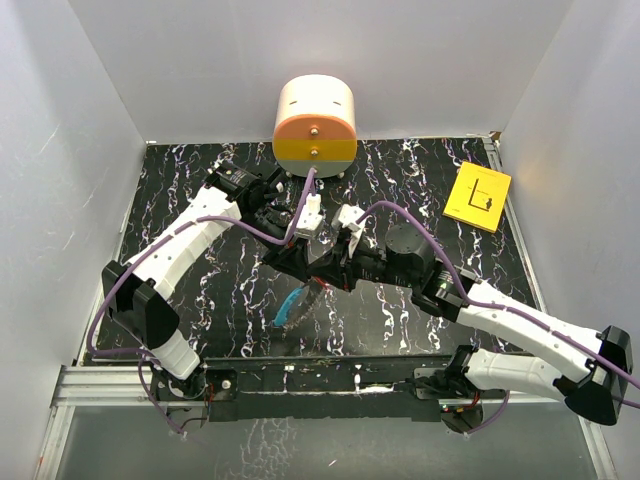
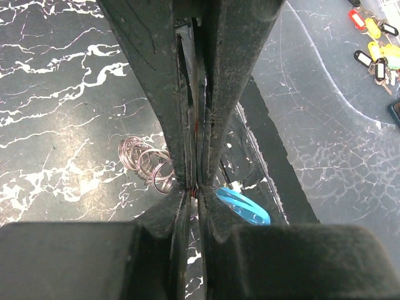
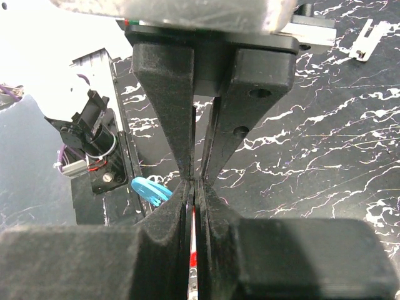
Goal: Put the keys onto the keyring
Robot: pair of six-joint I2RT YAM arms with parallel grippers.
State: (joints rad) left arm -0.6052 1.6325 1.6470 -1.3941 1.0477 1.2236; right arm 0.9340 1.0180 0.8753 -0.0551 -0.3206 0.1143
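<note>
The counter (image 1: 190, 310) is black stone-look sheet with white veins, glossy enough to throw glare. From eight o'clock the left arm (image 1: 190, 235), white shell with a purple cable, reaches in to the middle. In the left wrist view a bundle of thin steel wire loops hangs at nine o'clock of the left pincer (image 2: 193, 199), part of the keyring by the look of it. That pincer's matte black fingers are drawn almost together, and a thin red sliver, apparently the key (image 2: 195, 195), sits at their very tips. I judge it nipped there so it can be fed onto the loop. The keyring (image 1: 292, 305) hangs from the meeting point toward seven o'clock, its smooth bright-blue band clear of the counter. Its white ribbed part is not clearly visible. The right pincer (image 3: 194, 189) meets the left tip to tip. It is closed, with a narrow white-and-red strip between its pads (image 3: 215, 215). This is probably the ring's edge, held firm as an anchor, though I cannot be sure. At twelve o'clock stands a cream drum (image 1: 315, 120) with an orange face. Coloured plastic key tags (image 2: 375, 47) lie at two o'clock in the left wrist view, and a flat yellow card (image 1: 478, 196) rests at two o'clock on the counter.
</note>
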